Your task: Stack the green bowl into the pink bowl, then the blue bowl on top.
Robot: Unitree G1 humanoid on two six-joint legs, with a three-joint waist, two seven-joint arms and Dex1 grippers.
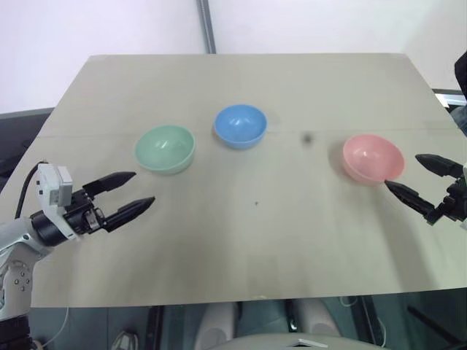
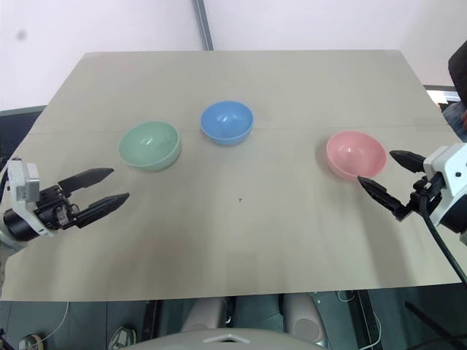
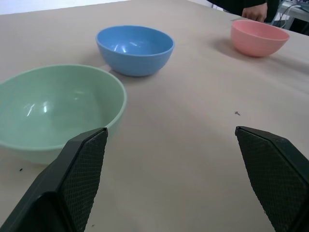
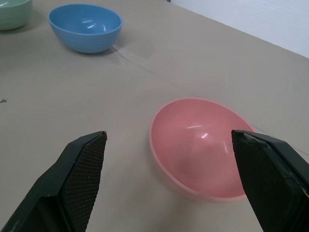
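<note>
Three small bowls stand apart on the tan table (image 1: 255,240). The green bowl (image 1: 165,149) is at the left, the blue bowl (image 1: 240,125) sits a little farther back in the middle, and the pink bowl (image 1: 373,157) is at the right. My left gripper (image 1: 133,192) hovers open just in front and to the left of the green bowl, empty. My right gripper (image 1: 410,178) stands open beside the pink bowl's right front edge, empty. In the right wrist view the pink bowl (image 4: 203,145) lies between the black fingers (image 4: 82,174).
A metal post (image 1: 207,26) rises behind the table's far edge against a white wall. A person in dark clothes is past the table's right edge. The table's front edge lies nearer to me than both grippers.
</note>
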